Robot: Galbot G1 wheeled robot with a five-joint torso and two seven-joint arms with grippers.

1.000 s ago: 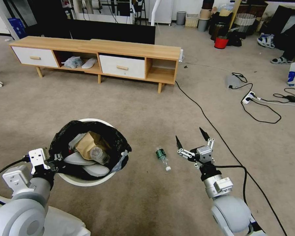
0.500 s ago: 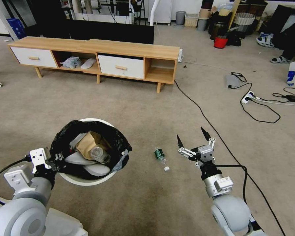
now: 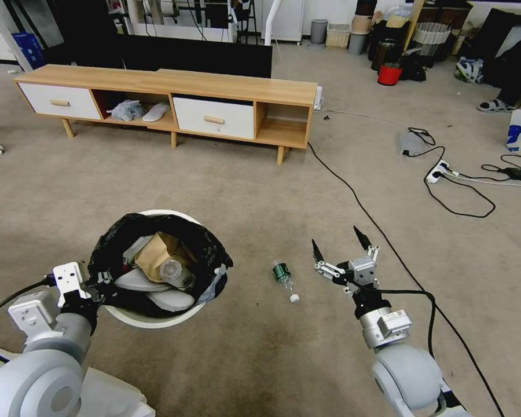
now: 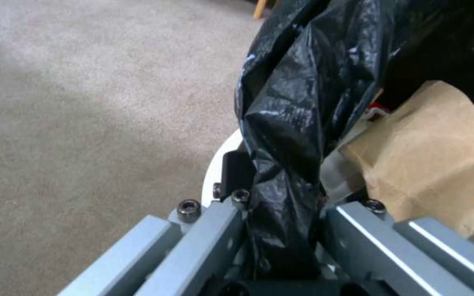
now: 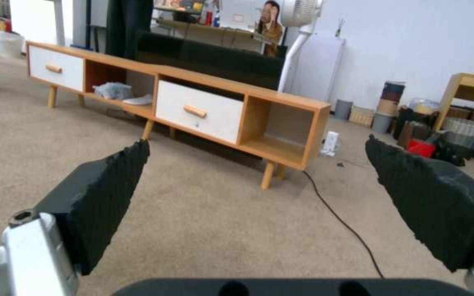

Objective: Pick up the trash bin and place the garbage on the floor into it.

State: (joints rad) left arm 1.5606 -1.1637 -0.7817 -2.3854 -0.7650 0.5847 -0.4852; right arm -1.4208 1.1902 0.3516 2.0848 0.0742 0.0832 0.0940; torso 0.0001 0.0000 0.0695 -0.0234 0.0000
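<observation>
The round white trash bin (image 3: 150,320) with its crinkled black bag hangs at the lower left of the head view, holding a tan paper bag, a clear bottle and pale pieces. My left gripper (image 3: 98,281) is shut at the bin's near-left rim; in the left wrist view its fingers (image 4: 215,230) pinch the black bag (image 4: 289,135). A small green-labelled clear bottle (image 3: 285,279) lies on the carpet floor (image 3: 260,191) between the bin and my right gripper (image 3: 337,244). That gripper hovers open just right of the bottle, its black fingertips (image 5: 111,193) spread wide.
A low wooden TV cabinet (image 3: 173,104) with white drawers stands across the carpet ahead. A black cable (image 3: 382,231) runs diagonally past my right gripper, and more cables and a power strip (image 3: 440,171) lie at the right. A red bucket (image 3: 390,75) and clutter stand far back.
The whole head view has hardly shifted. The bottle still lies in the same spot; both grippers keep their poses.
</observation>
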